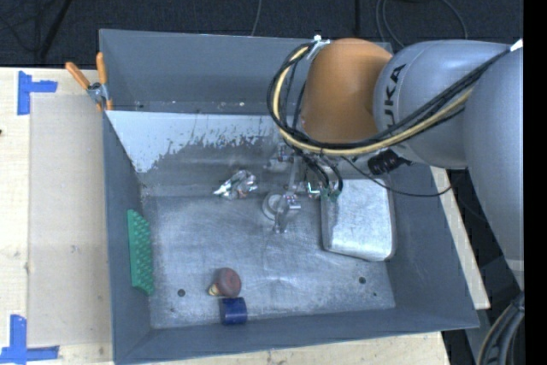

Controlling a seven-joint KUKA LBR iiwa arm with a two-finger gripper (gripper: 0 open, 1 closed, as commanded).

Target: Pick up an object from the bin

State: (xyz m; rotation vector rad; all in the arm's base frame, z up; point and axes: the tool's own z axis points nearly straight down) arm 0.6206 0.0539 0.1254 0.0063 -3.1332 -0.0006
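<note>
The nearest thing to pick is a crumpled silver scrap (pixel 236 184), lying toward the back of the bin (pixel 299 278) floor, just left of my tool (pixel 282 218). The tool hangs low over bare metal between that scrap and a pale flat pad (pixel 359 226) on its right. I cannot tell whether it is open or closed; the wrist and cables crowd it.

To do this well, I judge I should shift left until I am centred over the scrap, then come straight down and close gently, since it looks light and would skid if nudged. The pad looks too wide and flat to grip.

A green strip (pixel 139 252), a brown round piece (pixel 227 279) and a blue block (pixel 232 310) lie near the front left.
</note>
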